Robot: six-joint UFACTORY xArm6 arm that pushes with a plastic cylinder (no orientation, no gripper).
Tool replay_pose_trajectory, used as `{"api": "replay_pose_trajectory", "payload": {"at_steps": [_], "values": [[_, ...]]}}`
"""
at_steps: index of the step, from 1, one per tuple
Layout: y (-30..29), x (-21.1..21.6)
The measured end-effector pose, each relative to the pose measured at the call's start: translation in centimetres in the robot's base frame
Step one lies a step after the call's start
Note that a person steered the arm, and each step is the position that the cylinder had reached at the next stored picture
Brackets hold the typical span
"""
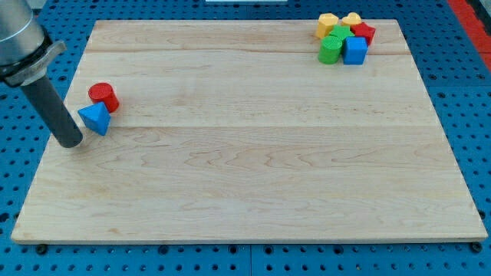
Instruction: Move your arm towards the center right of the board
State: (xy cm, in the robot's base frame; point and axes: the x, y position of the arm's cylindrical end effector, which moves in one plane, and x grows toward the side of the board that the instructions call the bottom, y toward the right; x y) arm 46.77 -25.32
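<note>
My tip [70,142] rests on the wooden board [253,169] near its left edge. It stands just left of a blue triangular block [95,119], touching or almost touching it. A red cylinder [103,96] sits right behind the blue block. At the view's top right is a tight cluster: a yellow block [327,24], a yellow heart-shaped block [351,20], a red block [364,32], a green block [338,35], a green cylinder [330,50] and a blue cube [354,50].
The board lies on a blue perforated table [460,84]. The dark rod rises from my tip to the grey arm body [21,38] at the view's top left.
</note>
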Motion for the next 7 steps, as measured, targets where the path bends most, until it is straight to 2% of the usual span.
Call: {"api": "replay_pose_trajectory", "payload": {"at_steps": [2, 3, 4, 5, 7], "values": [[0.0, -3.3], [0.0, -3.3], [0.0, -1.0], [2.5, 1.8], [24.6, 0.8]]}}
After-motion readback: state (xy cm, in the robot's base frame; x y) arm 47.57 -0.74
